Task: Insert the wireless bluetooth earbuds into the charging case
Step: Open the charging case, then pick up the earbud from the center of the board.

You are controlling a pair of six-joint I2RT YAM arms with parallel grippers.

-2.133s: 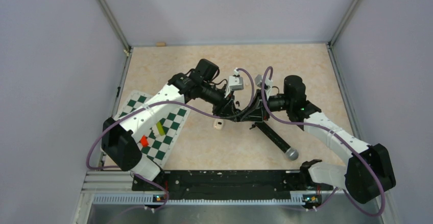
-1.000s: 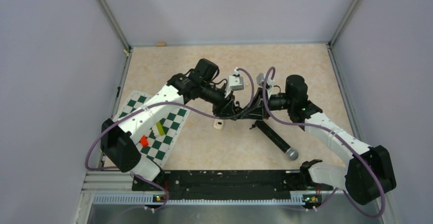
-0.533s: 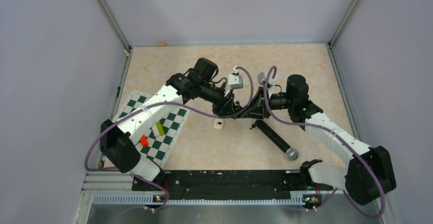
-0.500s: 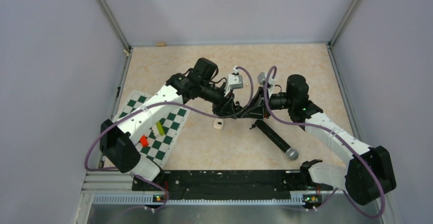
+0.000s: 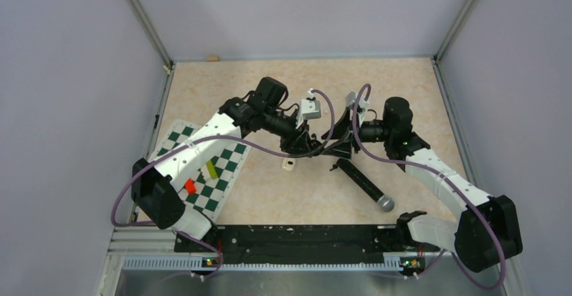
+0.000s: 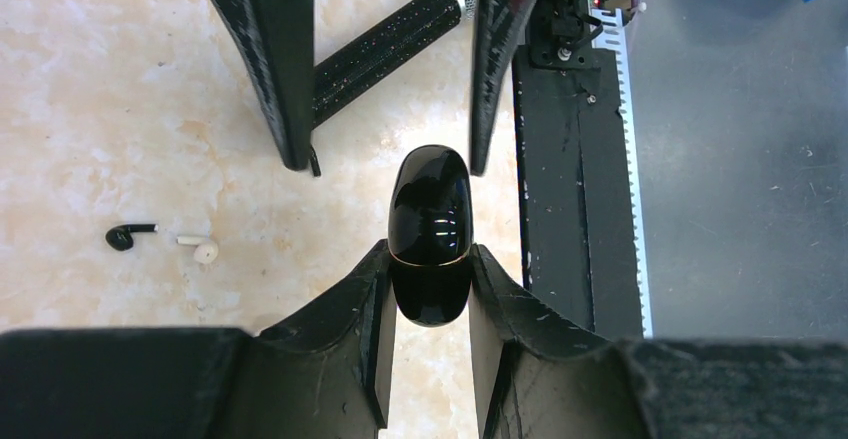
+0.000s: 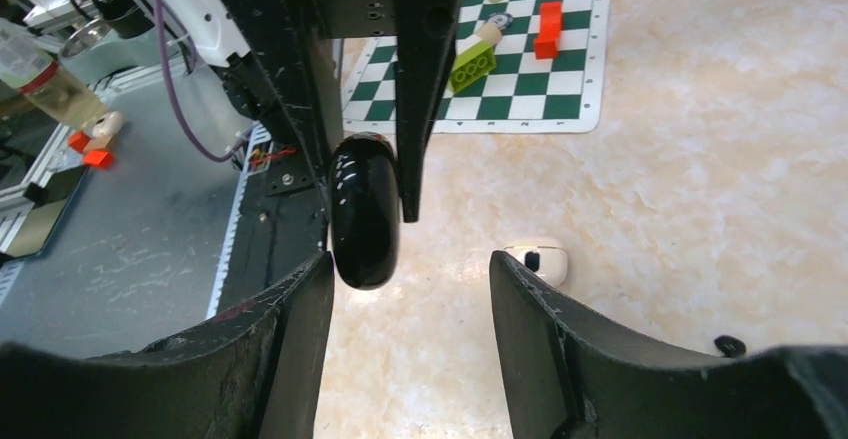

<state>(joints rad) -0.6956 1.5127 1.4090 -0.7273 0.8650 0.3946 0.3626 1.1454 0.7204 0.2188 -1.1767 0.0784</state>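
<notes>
Case being left to the left gripper alone

Nearest, the microphone is lying untouched on the table. Above mid-table the shut black case is being pinched at one end by the tightly closed left gripper. The right gripper, clamped a couple of seconds ago, is being opened and is holding nothing, with the case just beside one finger. Farther off, a dark earbud and a white earbud are lying loose, well apart from the case. Insertion is judged not yet begun, with the lid still to be opened.
</notes>
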